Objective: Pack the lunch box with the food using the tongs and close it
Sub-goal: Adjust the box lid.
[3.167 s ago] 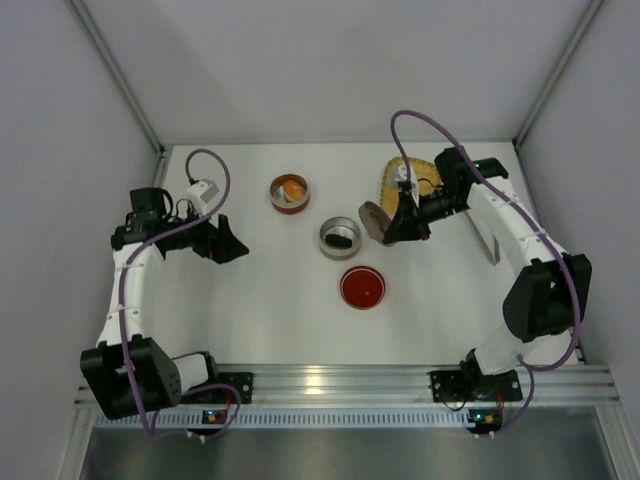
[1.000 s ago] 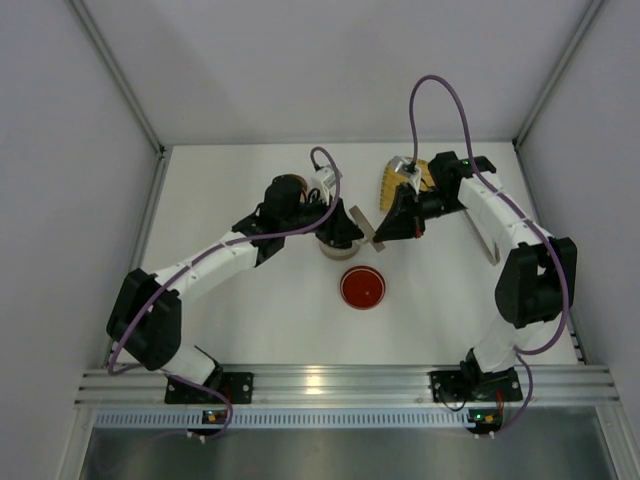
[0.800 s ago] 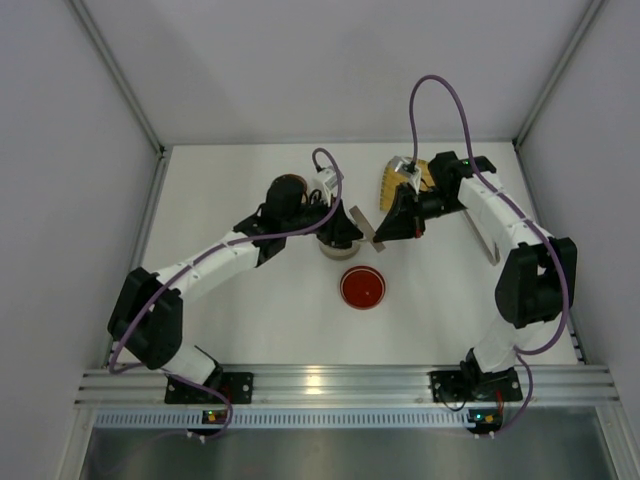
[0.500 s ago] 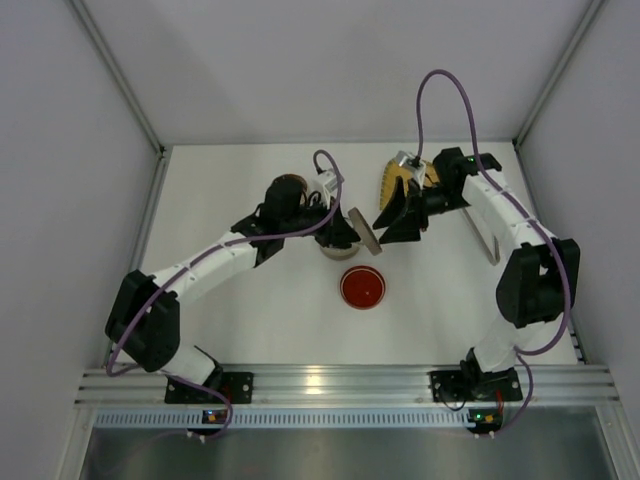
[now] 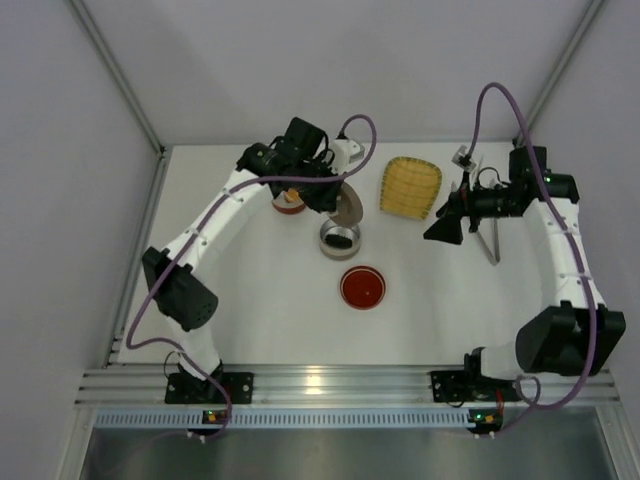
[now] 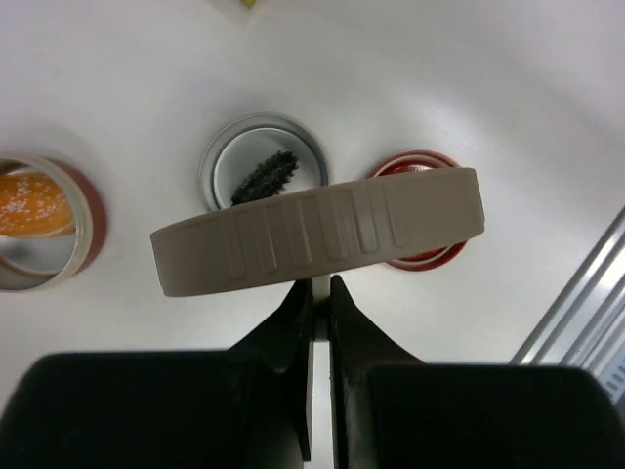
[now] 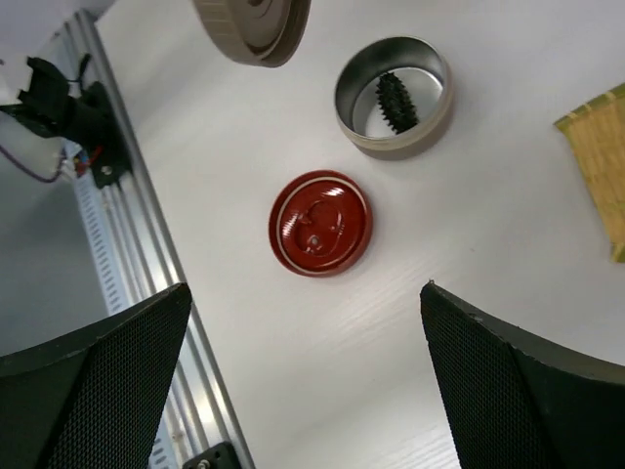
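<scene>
Left claw (image 6: 314, 293) pinched shut on the small handle in the middle of a ribbed grey-beige lid (image 6: 317, 230), with the lid held on edge, up off the table (image 5: 250, 300). Just beyond the fingertips and below the held lid: a silver tin (image 6: 207, 171) with the elongated black piece (image 6: 262, 176) lying inside. On this claw's left, a red-rimmed tin (image 6: 93, 220) holding the rounded orange chunk (image 6: 29, 203). Past the silver tin, toward the arm bases, a red lid (image 6: 430, 256) flat on the table, partly hidden behind the held lid in the wrist view.

Right claw (image 7: 305, 293) spread wide, nothing between its fingers, hanging clear of the table. Just beside it on its right, the tongs (image 5: 489, 240) lying on the table, untouched. Near it on its left, between the two claws, a yellow woven tray (image 5: 410, 187). Ahead of this claw in its wrist view: red lid, silver tin and held lid, all well apart from its fingers.
</scene>
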You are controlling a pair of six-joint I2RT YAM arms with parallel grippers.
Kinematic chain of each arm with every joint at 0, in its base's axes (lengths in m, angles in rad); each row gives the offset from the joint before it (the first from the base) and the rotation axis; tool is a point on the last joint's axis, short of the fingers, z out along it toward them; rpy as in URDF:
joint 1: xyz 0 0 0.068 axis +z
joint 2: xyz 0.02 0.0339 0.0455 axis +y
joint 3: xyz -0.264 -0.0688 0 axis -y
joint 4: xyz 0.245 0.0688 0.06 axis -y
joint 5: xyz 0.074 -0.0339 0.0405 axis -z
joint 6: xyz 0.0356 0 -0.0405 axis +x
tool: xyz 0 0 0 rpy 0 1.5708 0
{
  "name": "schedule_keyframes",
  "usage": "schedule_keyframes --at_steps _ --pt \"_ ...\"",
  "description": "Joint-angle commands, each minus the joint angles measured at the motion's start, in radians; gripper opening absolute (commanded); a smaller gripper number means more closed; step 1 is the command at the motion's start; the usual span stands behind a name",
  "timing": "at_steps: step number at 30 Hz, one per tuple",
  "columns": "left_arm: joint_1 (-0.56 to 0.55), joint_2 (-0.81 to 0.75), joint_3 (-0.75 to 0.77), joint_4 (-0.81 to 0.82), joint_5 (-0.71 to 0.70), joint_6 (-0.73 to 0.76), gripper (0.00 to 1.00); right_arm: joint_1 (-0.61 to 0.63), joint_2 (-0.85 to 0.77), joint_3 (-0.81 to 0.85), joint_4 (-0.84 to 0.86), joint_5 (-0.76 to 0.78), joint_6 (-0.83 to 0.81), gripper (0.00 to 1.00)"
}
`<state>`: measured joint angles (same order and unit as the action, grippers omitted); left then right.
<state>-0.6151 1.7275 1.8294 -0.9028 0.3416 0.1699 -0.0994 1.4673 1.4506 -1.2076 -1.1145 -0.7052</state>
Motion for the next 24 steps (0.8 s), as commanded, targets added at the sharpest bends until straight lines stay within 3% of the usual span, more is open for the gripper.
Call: schedule_keyframes --at_steps 1,5,9,13,14,15,16,24 --pt "0.003 0.206 0.259 -0.402 -0.174 0.161 0.0 0.0 -0.158 -0.054 0.131 0.191 0.066 0.99" --pt "0.005 0.424 0.53 -0.605 -0.161 0.178 0.0 -0.006 -0.217 -0.101 0.102 0.254 0.03 0.99" --pt "0.008 0.458 0.519 -0.587 -0.017 0.148 0.0 -0.006 -0.321 -0.249 0.245 0.266 0.117 0.99" --pt "0.035 0.431 0.459 -0.507 0.209 0.057 0.0 0.047 -0.508 -0.458 0.587 0.226 0.353 0.99" --pt "0.035 0.41 0.429 -0.487 0.232 0.008 0.0 0.088 -0.537 -0.498 0.773 0.445 0.529 0.99" --pt "0.035 0.399 0.417 -0.467 0.25 -0.015 0.0 0.23 -0.559 -0.534 0.819 0.576 0.573 0.99" --pt "0.034 0.389 0.41 -0.44 0.244 -0.058 0.0 0.278 -0.562 -0.533 0.833 0.696 0.557 0.99" --pt "0.032 0.311 0.326 -0.364 0.123 -0.274 0.0 0.423 -0.438 -0.497 0.98 0.697 0.697 0.99"
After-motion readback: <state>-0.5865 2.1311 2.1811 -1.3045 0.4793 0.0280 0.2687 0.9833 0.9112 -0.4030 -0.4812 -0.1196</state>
